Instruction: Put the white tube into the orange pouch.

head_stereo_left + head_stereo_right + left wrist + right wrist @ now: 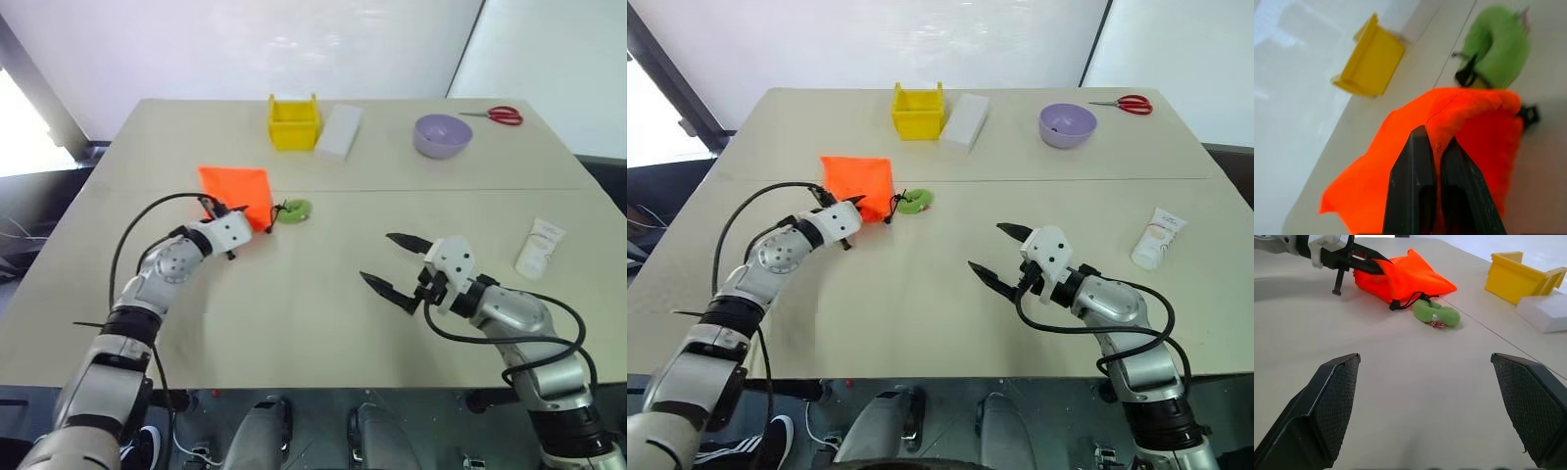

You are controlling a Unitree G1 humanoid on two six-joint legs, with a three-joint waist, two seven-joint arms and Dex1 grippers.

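On the near half of the table (294,323), the right gripper (390,262) hovers with fingers spread wide, holding nothing. The white tube (540,247) lies well off to its right, untouched. Further back on the left, the left gripper (235,210) is pressed together on a fold of the orange pouch (238,192); the left wrist view shows fabric pinched between the fingers (1415,191). The green ring (293,211) sits beside the pouch. Far edge: yellow bin (294,120), white block (339,130), purple bowl (442,135), scissors (500,116).

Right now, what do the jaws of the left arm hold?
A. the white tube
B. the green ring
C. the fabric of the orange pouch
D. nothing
C: in the left wrist view the jaws of the left gripper are shut on a fold of the orange pouch, while the white tube lies far off by the right arm.
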